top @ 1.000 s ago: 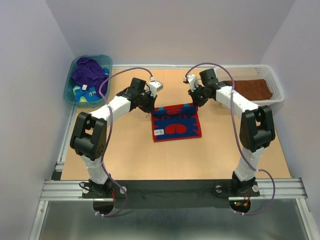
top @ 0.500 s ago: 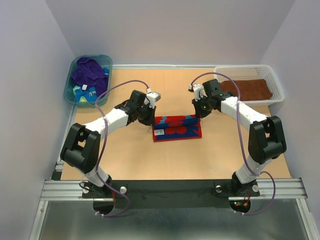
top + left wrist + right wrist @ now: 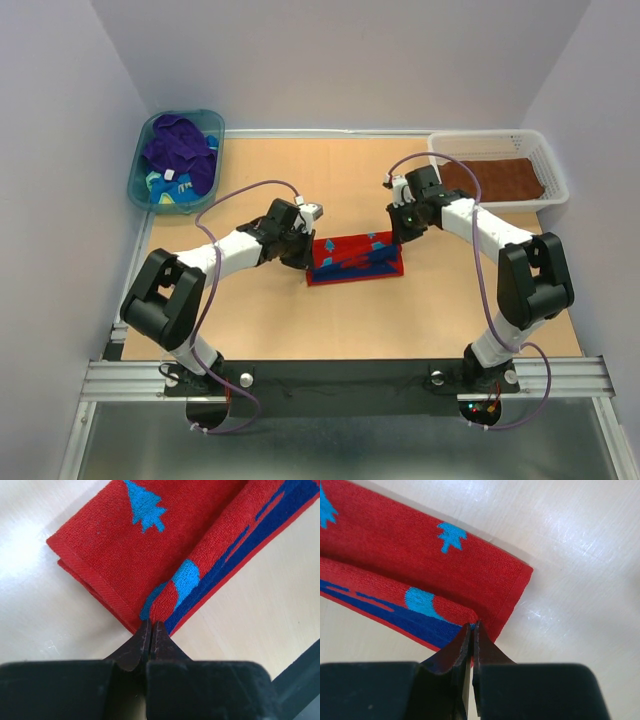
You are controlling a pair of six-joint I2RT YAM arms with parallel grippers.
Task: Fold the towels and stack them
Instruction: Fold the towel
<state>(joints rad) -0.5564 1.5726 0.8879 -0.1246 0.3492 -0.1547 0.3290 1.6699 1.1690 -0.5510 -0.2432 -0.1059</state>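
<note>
The left jaws and right jaws each clamp a corner of the red towel point(image 3: 355, 258). Uneven travel toward 6 o'clock could skew the fold, and such thin pinches might slip.

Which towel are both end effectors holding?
The red towel with blue marks, mid-table: the left end effector and right end effector each pinch a corner. The brown towel lies in the white basket, the purple towel in the teal tub.

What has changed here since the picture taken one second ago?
The left gripper and the right gripper carried the far edge of the red towel toward the robot, folding it roughly in half, and stayed shut on its corners. The purple towel and the brown towel did not move.
</note>
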